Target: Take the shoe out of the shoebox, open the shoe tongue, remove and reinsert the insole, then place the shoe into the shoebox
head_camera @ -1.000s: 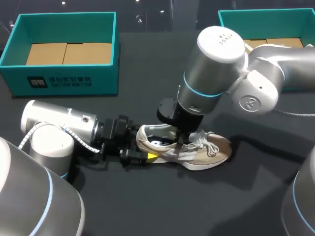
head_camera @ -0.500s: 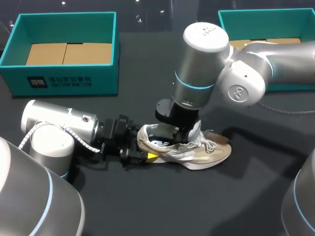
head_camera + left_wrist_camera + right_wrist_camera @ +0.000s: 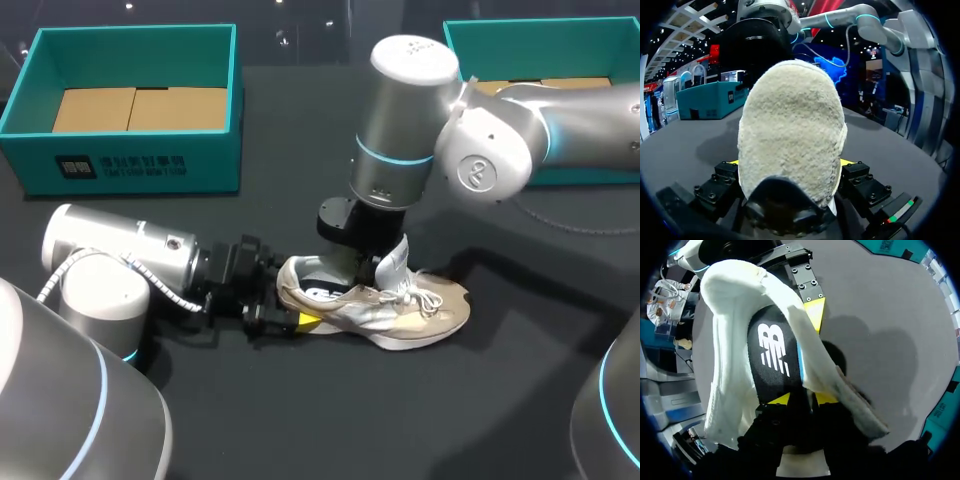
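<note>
A beige and white shoe [image 3: 400,312] lies on its sole on the dark table, toe to the right. Its padded tongue [image 3: 392,262] stands pulled up. My left gripper [image 3: 287,316] lies low at the heel. The fuzzy heel [image 3: 790,125] fills the space between its fingers, and a yellow tip [image 3: 846,161] presses each side. My right gripper [image 3: 803,399] comes down from above into the shoe's opening, over the black insole [image 3: 772,347] with its white logo. The white collar lining [image 3: 735,340] curves around it.
A teal shoebox [image 3: 130,165] with a cardboard floor stands at the back left. A second teal box [image 3: 530,35] stands at the back right, behind my right arm. Bare dark table lies in front of the shoe.
My right arm has shifted only a little, its gripper still at the shoe's opening. The tongue stands higher now. The left arm has not moved.
</note>
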